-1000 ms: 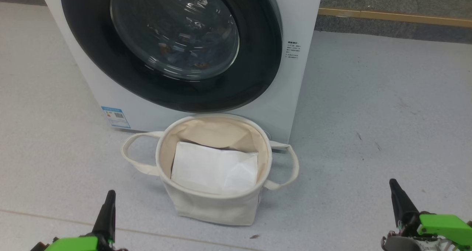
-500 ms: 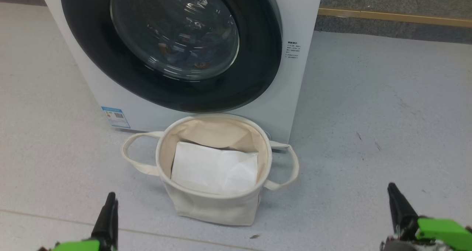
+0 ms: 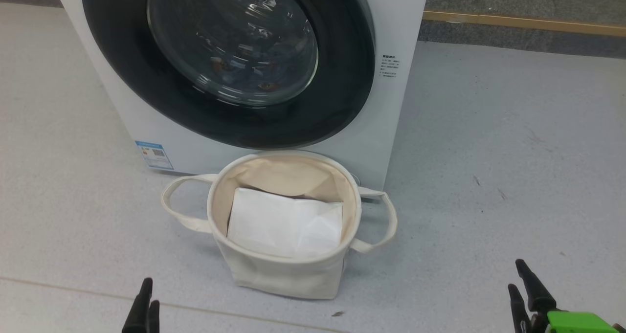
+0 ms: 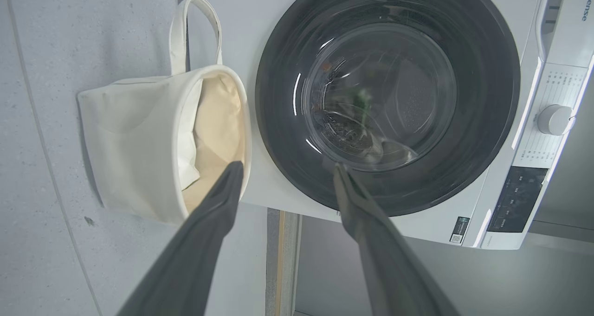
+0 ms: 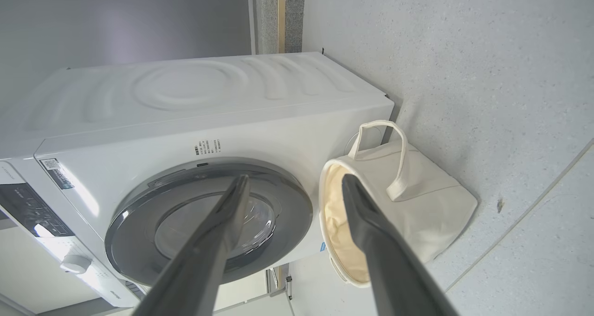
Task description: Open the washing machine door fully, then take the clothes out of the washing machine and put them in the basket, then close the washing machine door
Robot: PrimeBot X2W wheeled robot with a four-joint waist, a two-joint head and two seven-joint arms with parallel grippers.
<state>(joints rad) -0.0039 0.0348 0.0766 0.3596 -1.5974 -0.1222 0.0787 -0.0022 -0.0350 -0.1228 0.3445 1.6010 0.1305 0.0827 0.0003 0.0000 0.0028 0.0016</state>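
The left hand (image 4: 285,165) has its two long dark fingers (image 4: 209,223) apart with nothing between them. It is held low and well short of the machine. The right hand (image 5: 294,177) is likewise spread and empty, low at the robot's right and clear of every item.

Nearest item: a small round cream canvas basket (image 3: 283,279) with soft sides and two looped handles. It stands upright on the speckled grey floor (image 3: 489,152), just in front of the machine. A plain white folded sheet (image 3: 283,223) lies inside it, and no garment is in it.

Behind the basket is the white box-shaped front-loading washing machine (image 3: 391,122). Its large round door (image 3: 342,88), a wide glossy black rim around a bulging clear glass bowl, sits flush against the front, closed. The clothes (image 3: 259,76) are inside the drum, seen through the glass only as dim blue fabric with orange patches.

Assessment: no step is done, and opening the door comes first. The door is judged rigid, hinged and slippery on its glossy face. Hold is best taken by hooking behind the rim's outer edge, not by pinching the face. A small dark notch at the rim beside the printed text may be the catch, though this cannot be confirmed. The garment is judged light and limp, so a raised fold should be pinched. The basket's soft walls may buckle if pressed.
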